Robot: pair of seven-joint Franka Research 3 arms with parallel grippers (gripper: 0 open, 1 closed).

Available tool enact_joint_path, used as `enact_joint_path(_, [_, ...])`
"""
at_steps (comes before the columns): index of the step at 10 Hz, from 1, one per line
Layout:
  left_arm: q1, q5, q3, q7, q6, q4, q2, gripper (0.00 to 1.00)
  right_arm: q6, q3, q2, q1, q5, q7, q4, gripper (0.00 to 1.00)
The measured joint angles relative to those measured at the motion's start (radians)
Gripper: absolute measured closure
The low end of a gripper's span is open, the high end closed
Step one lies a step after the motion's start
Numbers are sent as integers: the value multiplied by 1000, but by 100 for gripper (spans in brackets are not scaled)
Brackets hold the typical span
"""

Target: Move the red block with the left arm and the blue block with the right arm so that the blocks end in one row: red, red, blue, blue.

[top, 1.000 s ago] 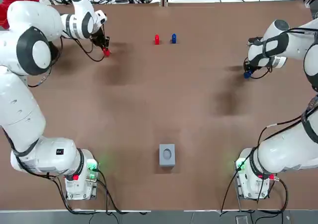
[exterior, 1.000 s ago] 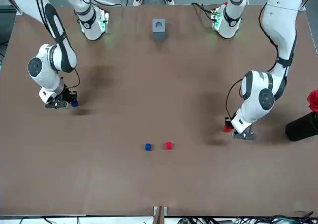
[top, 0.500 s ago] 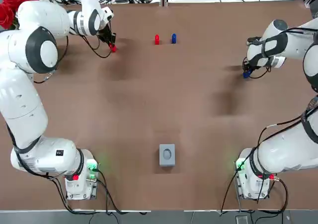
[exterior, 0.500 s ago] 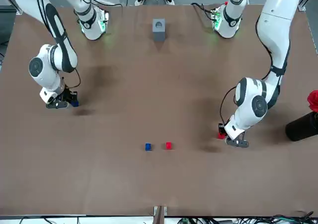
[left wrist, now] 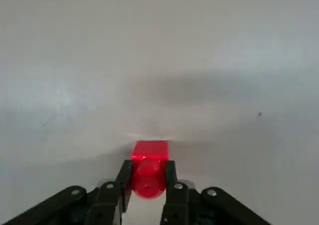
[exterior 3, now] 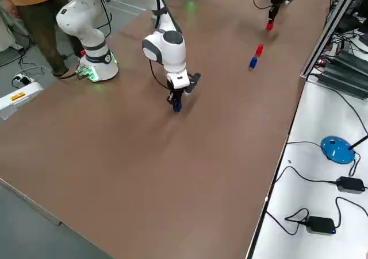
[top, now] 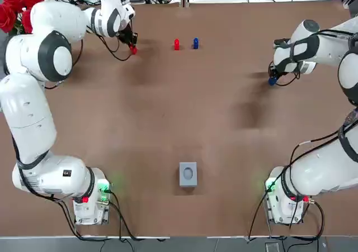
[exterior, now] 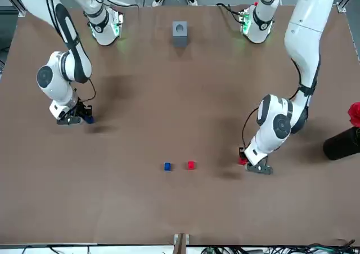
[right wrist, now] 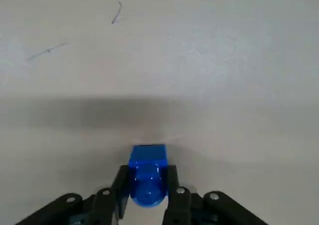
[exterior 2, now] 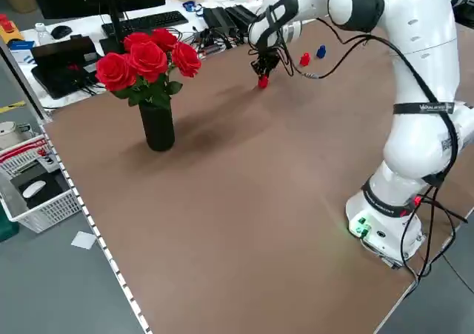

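Looking down from the top: left gripper [top: 132, 47] has the red block [top: 133, 50] at the far side of the table [top: 179, 112], left of the resting red block [top: 177, 44] and resting blue block [top: 195, 42]; right gripper [top: 272, 80] carries the blue block [top: 271, 82] well off to their right.
Front: both carried blocks close to the table.
Left wrist: fingers clamped on the red block.
Right wrist: fingers clamped on the blue block.

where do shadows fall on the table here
Top view: soft dark patches on the table, on the bases' side of the left gripper and right gripper. Left wrist view: faint band beyond the held red block. Right wrist view: darker band beyond the held blue block.
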Motion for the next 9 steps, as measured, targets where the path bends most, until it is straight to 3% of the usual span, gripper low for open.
enact_joint_path(3, [-23, 9, -18, -44, 0, 67, 45, 70, 3, 11, 36, 29, 56, 0, 40, 66])
enact_joint_path(6, [-59, 11, -21, -107, -1, 106, 70, 70, 3, 52, 57, 38, 80, 23, 73, 66])
enact_joint_path(9, [-117, 11, -22, -180, -91, 218, 127, 70, 3, 86, 78, 39, 81, 70, 108, 66])
